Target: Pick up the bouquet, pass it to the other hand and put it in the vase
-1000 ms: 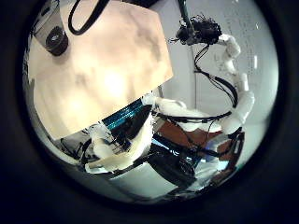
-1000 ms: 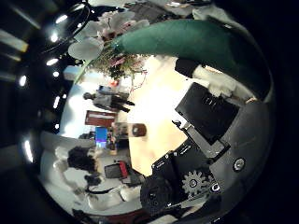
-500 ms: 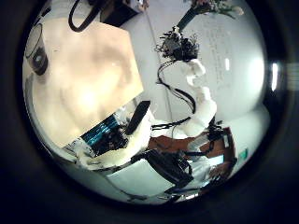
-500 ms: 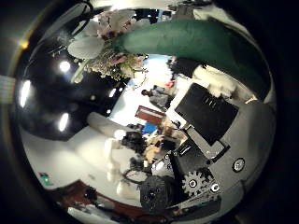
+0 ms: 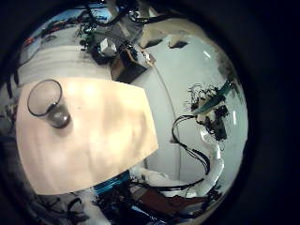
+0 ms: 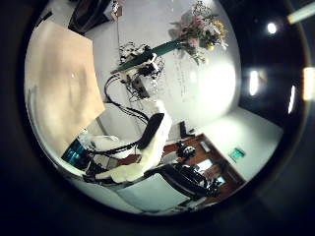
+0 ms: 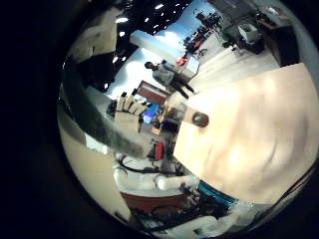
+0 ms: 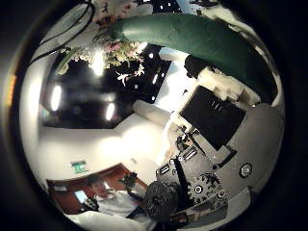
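Your right hand (image 6: 148,69) is hanging high in the air, well above the table (image 6: 64,84), with its white arm (image 6: 153,138) rising to it. Seen from the left palm, it is gripping the bouquet (image 6: 187,34) by its green wrap. The flowers (image 6: 204,27) are sticking out well clear of the fingers.

From the right palm's thumb side, you are seeing the same wrap (image 8: 197,43) running straight across the palm, pressed close against the black and white finger parts (image 8: 214,114). The flowers (image 8: 108,50) are fanning out at its far end. So the right hand is clenched round the bouquet, and the bouquet is off the table.

Your left hand is facing sideways, with the table (image 5: 94,141) to one side. Its little-finger camera is looking at the vase (image 5: 47,101), which is standing upright and empty near one corner. Far off in that view, the right hand (image 5: 214,101) is showing with a strip of green in it. You cannot tell from these views whether the left hand's fingers are spread or curled.

The vase (image 7: 200,119) is also showing from the right palm, small and far away on the table (image 7: 264,124).
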Controlling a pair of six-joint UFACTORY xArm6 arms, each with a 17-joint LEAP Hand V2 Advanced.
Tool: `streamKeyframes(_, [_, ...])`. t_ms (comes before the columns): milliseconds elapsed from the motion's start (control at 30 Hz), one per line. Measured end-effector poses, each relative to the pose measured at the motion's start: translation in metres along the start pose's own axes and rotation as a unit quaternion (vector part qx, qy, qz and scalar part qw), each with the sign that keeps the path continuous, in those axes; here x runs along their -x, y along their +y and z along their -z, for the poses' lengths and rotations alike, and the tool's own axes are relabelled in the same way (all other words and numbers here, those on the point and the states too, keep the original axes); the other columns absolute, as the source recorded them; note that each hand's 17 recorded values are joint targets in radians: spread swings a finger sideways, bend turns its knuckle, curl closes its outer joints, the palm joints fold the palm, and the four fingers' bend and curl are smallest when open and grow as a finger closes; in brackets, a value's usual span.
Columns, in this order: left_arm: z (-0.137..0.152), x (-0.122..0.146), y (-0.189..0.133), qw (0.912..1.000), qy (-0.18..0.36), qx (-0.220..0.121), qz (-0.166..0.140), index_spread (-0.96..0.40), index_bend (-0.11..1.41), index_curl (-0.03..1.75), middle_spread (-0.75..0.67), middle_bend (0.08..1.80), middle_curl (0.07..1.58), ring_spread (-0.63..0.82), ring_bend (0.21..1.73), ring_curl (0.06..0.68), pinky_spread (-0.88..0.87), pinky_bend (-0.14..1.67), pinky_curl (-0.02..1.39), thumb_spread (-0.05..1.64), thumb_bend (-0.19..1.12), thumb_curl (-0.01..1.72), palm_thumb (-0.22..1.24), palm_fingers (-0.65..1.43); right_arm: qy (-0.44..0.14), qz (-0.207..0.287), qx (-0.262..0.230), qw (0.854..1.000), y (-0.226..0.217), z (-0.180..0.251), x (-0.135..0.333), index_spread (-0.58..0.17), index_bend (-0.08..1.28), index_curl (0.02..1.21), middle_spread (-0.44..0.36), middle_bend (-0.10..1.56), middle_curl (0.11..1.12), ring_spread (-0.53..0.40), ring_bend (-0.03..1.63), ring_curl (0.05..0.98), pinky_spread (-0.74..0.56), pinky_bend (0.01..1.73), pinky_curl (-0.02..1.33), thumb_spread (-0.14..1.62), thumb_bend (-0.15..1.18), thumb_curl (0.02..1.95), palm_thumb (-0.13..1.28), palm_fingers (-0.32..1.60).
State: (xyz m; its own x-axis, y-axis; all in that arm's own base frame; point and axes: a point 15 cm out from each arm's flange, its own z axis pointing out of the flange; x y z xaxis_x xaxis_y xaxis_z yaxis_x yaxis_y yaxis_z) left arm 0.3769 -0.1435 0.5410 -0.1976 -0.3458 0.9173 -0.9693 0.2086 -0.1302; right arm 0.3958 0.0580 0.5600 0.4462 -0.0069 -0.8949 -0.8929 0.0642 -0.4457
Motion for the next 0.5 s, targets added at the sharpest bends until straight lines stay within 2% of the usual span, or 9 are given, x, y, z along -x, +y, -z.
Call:
streamKeyframes(100, [-0.003, -0.001, -0.003, 0.9999, 0.01, 0.001, 0.011, 0.05, 0.17, 0.32, 0.26, 0.21, 0.36, 0.47, 0.58, 0.206, 0.52, 0.57, 0.11, 1.06, -0.02, 0.31, 0.22, 0.22, -0.027, 0.0, 0.035, 0.999, 0.015, -0.021, 0.0, -0.216, 1.19, 0.85, -0.123, 1.37, 0.76, -0.174, 1.5, 0.637, -0.2, 1.28, 0.79, 0.78, 0.07, 1.21, 1.17, 1.16])
streamKeyframes(233, [-0.014, 0.003, -0.003, 0.9995, 0.02, 0.018, 0.017, 0.05, 0.17, 0.32, 0.27, 0.22, 0.36, 0.47, 0.58, 0.203, 0.52, 0.58, 0.11, 1.05, -0.03, 0.31, 0.22, 0.22, -0.04, 0.002, 0.069, 0.997, 0.026, -0.047, 0.0, -0.215, 1.19, 0.84, -0.123, 1.38, 0.75, -0.175, 1.5, 0.637, -0.2, 1.27, 0.81, 0.77, 0.06, 1.23, 1.17, 1.16])
streamKeyframes(300, [-0.009, 0.004, -0.005, 0.9994, 0.024, 0.014, 0.019, 0.06, 0.17, 0.32, 0.27, 0.22, 0.36, 0.47, 0.58, 0.202, 0.52, 0.58, 0.11, 1.05, -0.03, 0.31, 0.22, 0.22, -0.047, -0.001, 0.096, 0.994, 0.034, -0.065, -0.004, -0.214, 1.19, 0.84, -0.122, 1.38, 0.75, -0.175, 1.51, 0.638, -0.2, 1.27, 0.82, 0.78, 0.06, 1.25, 1.17, 1.16])
streamKeyframes(500, [-0.022, 0.0, -0.012, 0.9968, 0.063, 0.035, 0.034, 0.07, 0.18, 0.33, 0.27, 0.22, 0.36, 0.47, 0.59, 0.195, 0.51, 0.58, 0.1, 1.04, -0.03, 0.31, 0.23, 0.22, -0.033, -0.022, 0.134, 0.99, 0.049, -0.076, -0.04, -0.212, 1.2, 0.83, -0.123, 1.38, 0.75, -0.175, 1.51, 0.639, -0.2, 1.25, 0.84, 0.78, 0.06, 1.28, 1.17, 1.15])
